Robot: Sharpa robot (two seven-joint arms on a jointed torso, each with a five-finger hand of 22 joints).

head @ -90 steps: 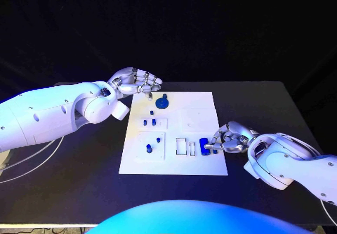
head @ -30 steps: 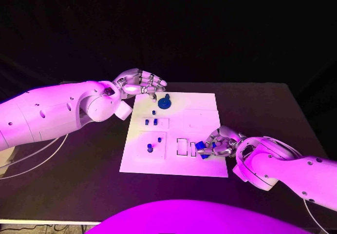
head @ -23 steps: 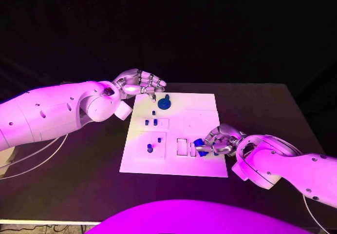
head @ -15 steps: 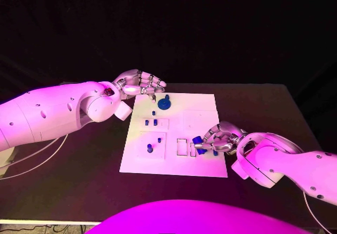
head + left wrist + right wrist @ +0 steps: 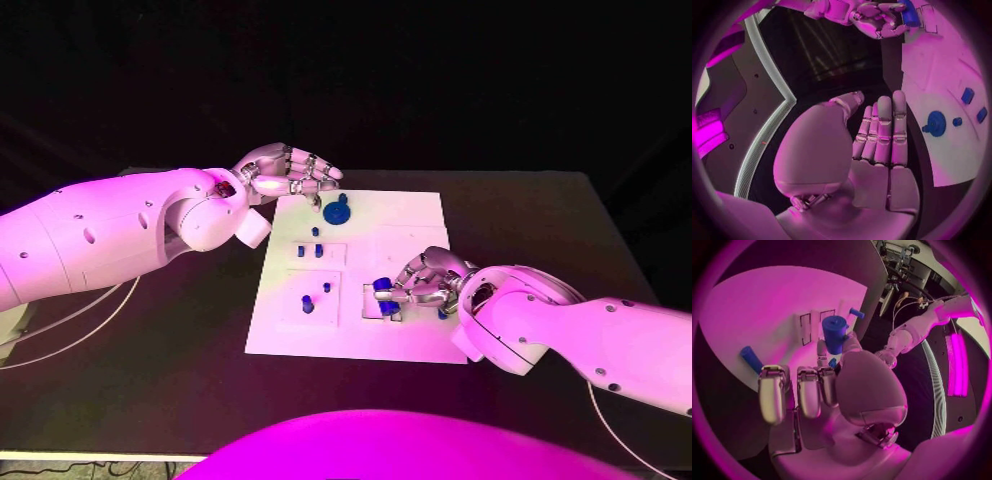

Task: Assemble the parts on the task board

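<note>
Head view first: task board lies flat in the middle of the black desk, its long side running away from the robot. The right hand sits over the board's near right part, fingers curled round a blue peg; the hand hides part of the peg and of the slots under it, so the peg's seat cannot be made out. The left hand hangs at the board's far left corner, fingers bent inward, nothing visible in them. Just beside it a round blue knob stands on the board. Smaller blue pieces dot the left half, too small to tell apart.

Left wrist view: the left hand has its fingers straight and pressed side by side, palm bare, beside the board's edge. The knob rests flat on the board.

Right wrist view: the right hand pinches the peg, a short cylinder whose long axis lies level, along the board. One end is covered by fingertips. A second blue bar lies flat on the board, partly behind a finger.
</note>
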